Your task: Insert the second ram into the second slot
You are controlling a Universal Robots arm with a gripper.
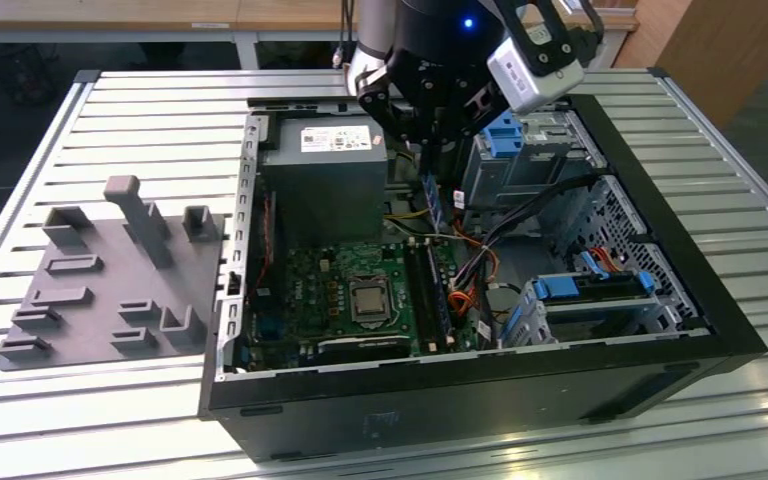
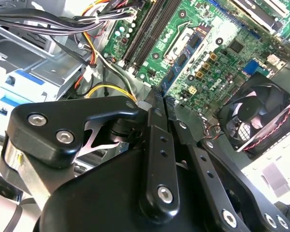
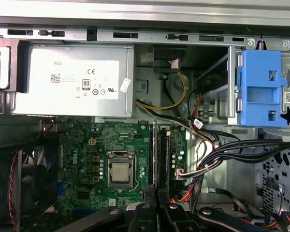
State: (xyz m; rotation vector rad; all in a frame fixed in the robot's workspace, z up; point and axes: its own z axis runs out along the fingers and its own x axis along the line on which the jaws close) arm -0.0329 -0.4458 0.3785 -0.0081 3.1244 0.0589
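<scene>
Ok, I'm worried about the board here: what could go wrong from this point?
The second ram, held in the gripper, hangs over the memory slots. Coming down tilted or off-line, it could miss its slot or scrape the motherboard. The loose cables beside the slots might snag the gripper.

In the exterior view the arm [image 1: 418,30] was cut off by the picture's top edge. The gripper [image 1: 427,160] covered most of the second ram [image 1: 428,192], so only a blue sliver showed beneath it. In the second wrist view the held end of the second ram [image 2: 186,60] lay hidden between the closed fingers [image 2: 154,140], and the gripper's body ran off the picture's edge. In the first wrist view the second ram stood edge-on, too thin to separate from the memory slots [image 3: 159,145] behind it, and its distance from them could not be told. The fan [image 2: 253,116] was partly cut off by the picture's edge.
</scene>
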